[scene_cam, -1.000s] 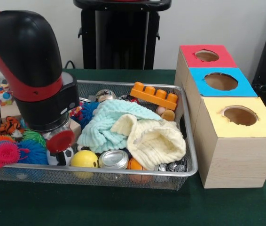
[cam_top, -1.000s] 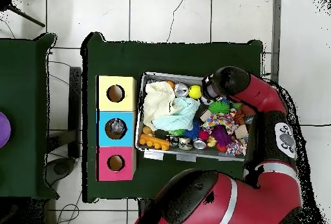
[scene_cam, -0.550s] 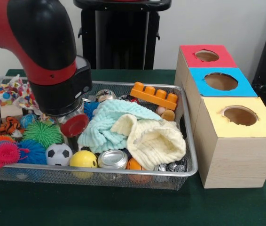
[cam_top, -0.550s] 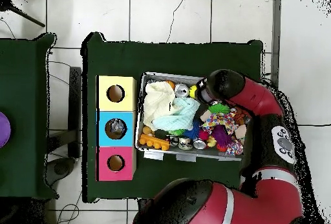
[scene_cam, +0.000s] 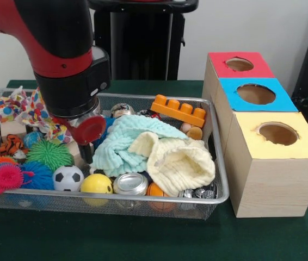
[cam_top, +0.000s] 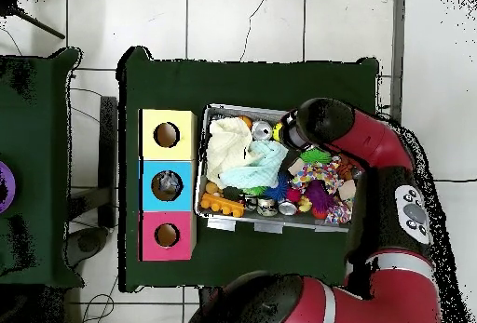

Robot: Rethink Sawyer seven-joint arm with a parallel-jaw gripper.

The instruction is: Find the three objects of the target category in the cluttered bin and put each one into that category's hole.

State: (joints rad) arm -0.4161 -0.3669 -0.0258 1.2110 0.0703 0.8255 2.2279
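The bin [scene_cam: 219, 185] is a wire mesh tray on the green table [scene_cam: 143, 239], packed with clutter. Which category is wanted I cannot tell from here. Along its front edge lie a soccer ball [scene_cam: 68, 178], a yellow ball [scene_cam: 97, 184], a silver can [scene_cam: 131, 184] standing upright and an orange ball [scene_cam: 155, 190] half tucked under cloth. In the front left corner sit spiky rubber balls: a green one [scene_cam: 48, 154], a blue one [scene_cam: 38, 175] and a pink and orange one [scene_cam: 4, 175]. A pale mint towel [scene_cam: 122, 145] and a cream knitted cloth [scene_cam: 178, 163] heap up over the middle and right part of the bin, touching each other. Against the back edge rests an orange toy brick [scene_cam: 179, 111], with two small wooden balls [scene_cam: 192, 131] just beside it in the back right corner. A spotted cloth [scene_cam: 12, 107] lies at the back left.

My gripper [scene_cam: 87, 147] hangs low inside the bin, left of the mint towel and just behind the soccer ball; my wrist with its red round cap [scene_cam: 87, 129] covers most of it, and I cannot tell how far the fingers are spread or whether they grip anything.

Just beside the bin's right edge stands the row of three wooden boxes, each with a round hole on top: yellow box [scene_cam: 276, 136] nearest the front, blue box [scene_cam: 256, 94] in the middle, red box [scene_cam: 239, 64] at the back.
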